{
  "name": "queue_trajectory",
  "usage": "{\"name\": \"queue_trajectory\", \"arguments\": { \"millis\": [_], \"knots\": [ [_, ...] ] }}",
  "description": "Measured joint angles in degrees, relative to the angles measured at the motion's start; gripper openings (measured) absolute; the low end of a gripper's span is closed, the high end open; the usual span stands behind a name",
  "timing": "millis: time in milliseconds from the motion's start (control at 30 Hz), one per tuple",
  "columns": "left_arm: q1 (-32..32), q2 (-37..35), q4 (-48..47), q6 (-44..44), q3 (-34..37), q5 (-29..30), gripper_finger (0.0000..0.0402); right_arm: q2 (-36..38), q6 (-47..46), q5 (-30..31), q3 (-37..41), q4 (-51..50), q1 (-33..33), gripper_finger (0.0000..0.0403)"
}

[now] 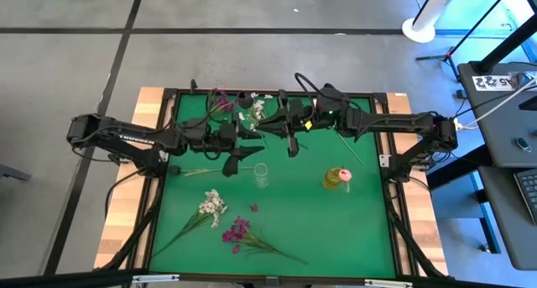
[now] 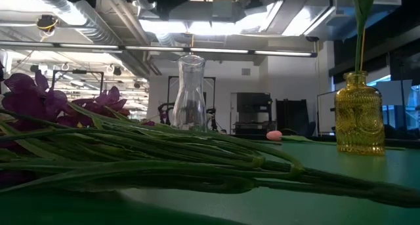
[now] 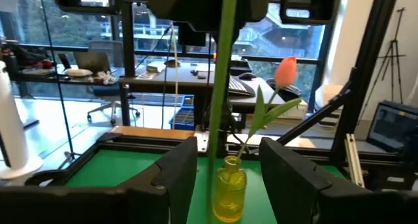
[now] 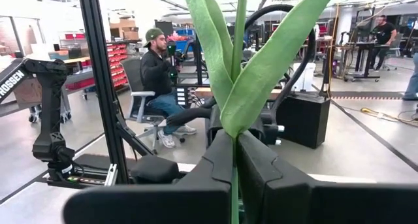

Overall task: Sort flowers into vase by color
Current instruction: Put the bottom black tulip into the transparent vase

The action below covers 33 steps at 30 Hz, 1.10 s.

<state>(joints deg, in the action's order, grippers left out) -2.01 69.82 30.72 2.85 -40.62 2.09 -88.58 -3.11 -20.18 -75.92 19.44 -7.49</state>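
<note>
Right claw (image 4: 234,178): shut tight on a green stem (image 4: 234,191), leaves fanning up just past the fingertips. In the high view this claw (image 1: 291,145) sits at about 12 o'clock of the green counter (image 1: 294,229), arm reaching in from 3 o'clock.

Left claw (image 3: 227,168): fingers spread apart, a thick green stem (image 3: 222,87) running between them without clear contact. High view puts it (image 1: 239,158) near 11 o'clock from centre, arm reaching in from 9 o'clock.

Yellow glass vase (image 1: 334,178): upright at about 3 o'clock from centre, holding one pink tulip (image 1: 343,175); also seen in the left wrist view (image 3: 285,70).

Clear glass vase (image 1: 261,175): upright near centre, well apart from the yellow one.

White blossom spray (image 1: 213,205) lies on the counter at 8 o'clock; magenta spray (image 1: 237,232) lies just beside it at 7 o'clock. More magenta (image 1: 220,100) and white (image 1: 258,108) blossoms at the 12 o'clock edge.

A seated person (image 4: 157,74) is in the room beyond.
</note>
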Motion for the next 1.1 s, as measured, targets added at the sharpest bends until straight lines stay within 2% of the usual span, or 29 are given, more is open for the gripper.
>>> {"name": "queue_trajectory", "arguments": {
  "millis": [267,533,767,967,1100],
  "knots": [
    [-0.1,0.0,3.1,4.1,0.0,0.4,0.0129,0.0,0.0,0.0,0.0,0.0,0.0,0.0005],
    [-0.1,0.0,3.0,4.2,0.0,4.3,0.0070,0.0,0.0,0.0,0.0,-0.2,0.0,0.0005],
    [-0.1,0.0,2.5,4.1,0.0,4.6,0.0008,0.0,0.0,0.0,0.0,-0.8,0.0,0.0005],
    [0.0,0.0,0.2,4.1,0.0,4.6,0.0002,0.0,-2.9,0.0,0.0,-3.2,-0.1,0.0008],
    [0.7,-0.1,-0.9,4.1,0.0,5.2,0.0001,1.6,-4.1,0.0,0.0,-6.2,-0.1,0.0041]
  ]
}}
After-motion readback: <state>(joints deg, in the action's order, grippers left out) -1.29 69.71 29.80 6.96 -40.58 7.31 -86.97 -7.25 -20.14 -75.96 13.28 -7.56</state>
